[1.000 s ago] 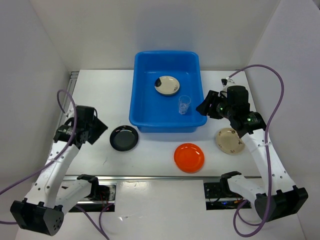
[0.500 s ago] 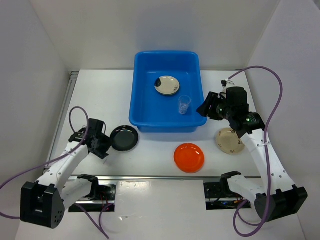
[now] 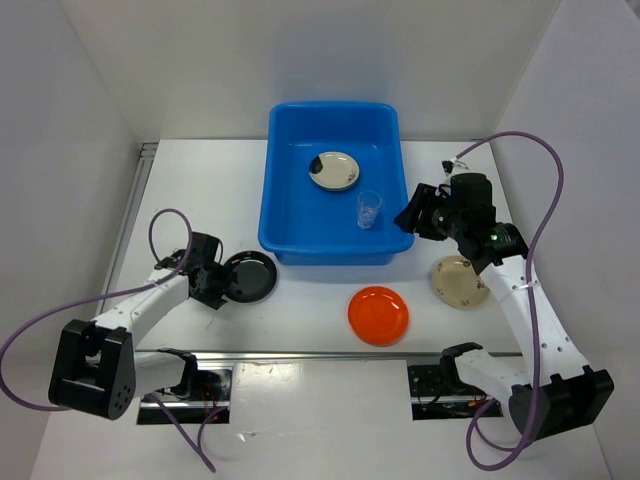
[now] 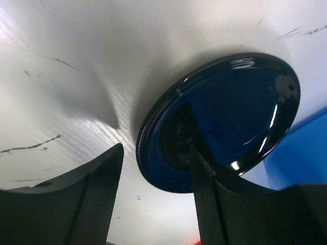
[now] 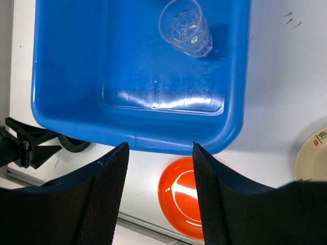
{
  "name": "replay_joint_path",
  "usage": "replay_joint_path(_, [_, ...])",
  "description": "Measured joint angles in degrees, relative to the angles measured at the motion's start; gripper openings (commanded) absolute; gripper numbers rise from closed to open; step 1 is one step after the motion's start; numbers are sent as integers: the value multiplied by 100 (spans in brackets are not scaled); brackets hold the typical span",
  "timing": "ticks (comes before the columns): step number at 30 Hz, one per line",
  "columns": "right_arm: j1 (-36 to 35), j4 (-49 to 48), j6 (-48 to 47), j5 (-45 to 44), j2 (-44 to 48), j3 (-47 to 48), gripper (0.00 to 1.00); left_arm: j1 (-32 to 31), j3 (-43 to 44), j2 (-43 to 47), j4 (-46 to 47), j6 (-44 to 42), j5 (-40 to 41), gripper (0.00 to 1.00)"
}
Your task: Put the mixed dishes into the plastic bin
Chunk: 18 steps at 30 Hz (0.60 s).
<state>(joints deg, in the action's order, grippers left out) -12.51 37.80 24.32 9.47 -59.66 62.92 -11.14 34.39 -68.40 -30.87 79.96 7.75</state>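
Observation:
A black plate (image 3: 250, 277) lies on the table in front of the blue plastic bin (image 3: 330, 108). My left gripper (image 3: 214, 284) is low at the plate's left edge. In the left wrist view it (image 4: 156, 168) is open, with one finger over the black plate (image 4: 225, 117) and the other beside its rim. The bin holds a cream plate (image 3: 334, 170) and a clear glass cup (image 3: 369, 209). An orange plate (image 3: 378, 315) and a second cream plate (image 3: 460, 282) lie on the table. My right gripper (image 3: 414, 216) hovers open and empty over the bin's front right corner (image 5: 230, 138).
White walls close in the table on the left, back and right. The right wrist view shows the cup (image 5: 185, 26) inside the bin, the orange plate (image 5: 179, 201) below the bin's front wall and the cream plate's edge (image 5: 314, 158) at the right.
My left arm has dropped to the table and moved right, bringing its open gripper to the black plate's left rim. The right arm has barely moved.

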Motion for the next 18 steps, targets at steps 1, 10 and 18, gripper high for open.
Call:
replay_joint_path(1, [0,0,0,-13,-4,0,59,0,-11,-9,48,17,13,62])
replay_joint_path(10, [0,66,-22,-166,-11,0,59,-219,-358,-35,396,490,173,55])
replay_joint_path(18, [0,87,-24,-225,-70,4,59,-455,-647,310,446,1067,431,33])
